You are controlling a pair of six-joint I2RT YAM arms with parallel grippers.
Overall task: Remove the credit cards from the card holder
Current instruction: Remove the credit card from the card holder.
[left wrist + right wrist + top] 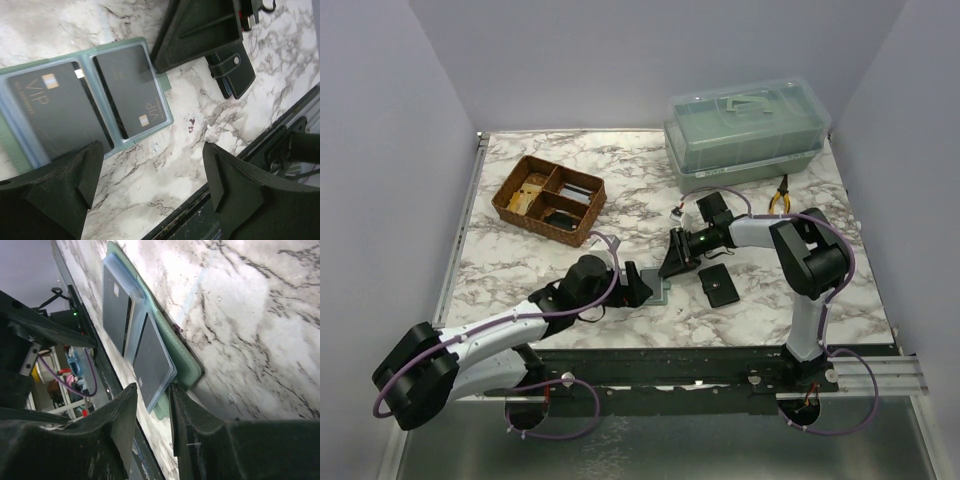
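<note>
The sage-green card holder (662, 288) lies open and flat on the marble between my two grippers. Clear sleeves inside it hold two dark cards marked VIP, one on the left page (55, 112) and one on the right page (130, 85). Both also show in the right wrist view (117, 310) (152, 360). My left gripper (152, 160) is open and empty, at the holder's (12, 145) left edge. My right gripper (152, 390) is at the holder's (187, 365) right end, jaws narrowly apart, with a sleeve corner between the fingertips.
A black snap wallet (718, 285) lies right of the holder, also in the left wrist view (232, 70). A wicker basket (548, 198) stands at back left, a clear lidded box (745, 130) at back right, pliers (780, 195) beside it. The table's front rail (720, 360) is close.
</note>
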